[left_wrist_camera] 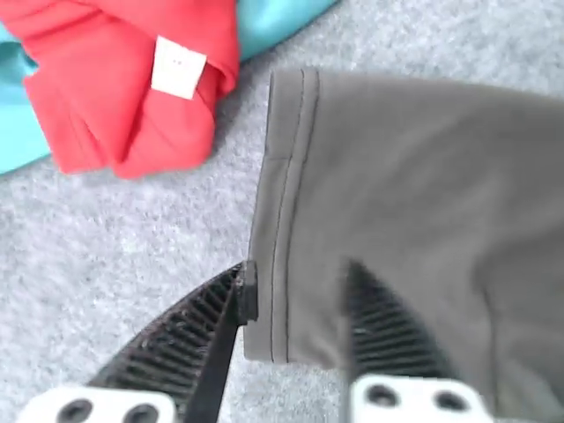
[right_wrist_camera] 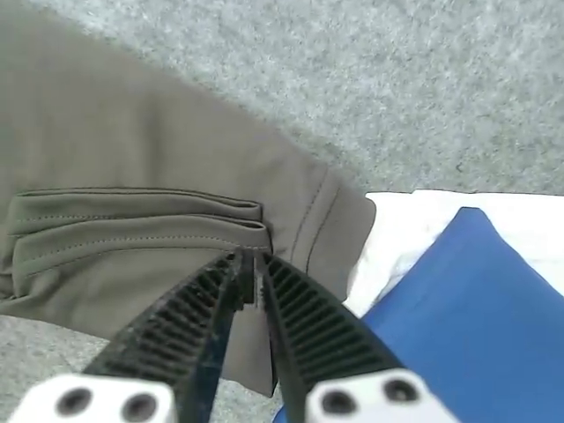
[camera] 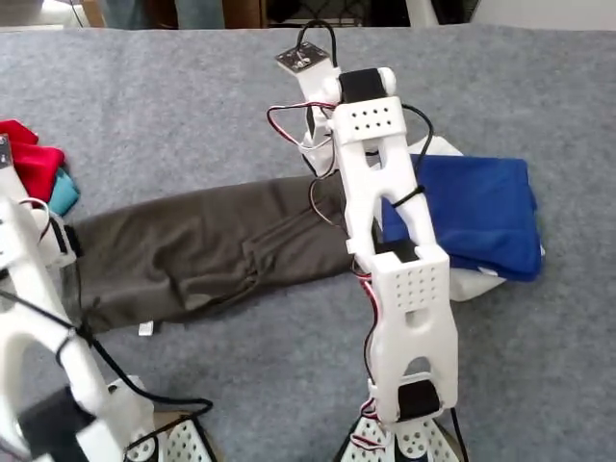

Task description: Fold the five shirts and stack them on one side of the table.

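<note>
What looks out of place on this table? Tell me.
The red shirt and teal shirt lie bunched in a heap at the edge of the table, unfolded, unlike the blue shirt folded neatly atop the white shirt. The olive shirt lies slanted between.

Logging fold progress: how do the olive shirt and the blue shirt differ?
The olive shirt lies in a long strip; the blue shirt is folded into a compact rectangle. The olive shirt rests directly on the grey table cover, the blue shirt on a white garment. The right claw is shut above the olive shirt; none touches the blue shirt. Both are plain, unprinted.
</note>
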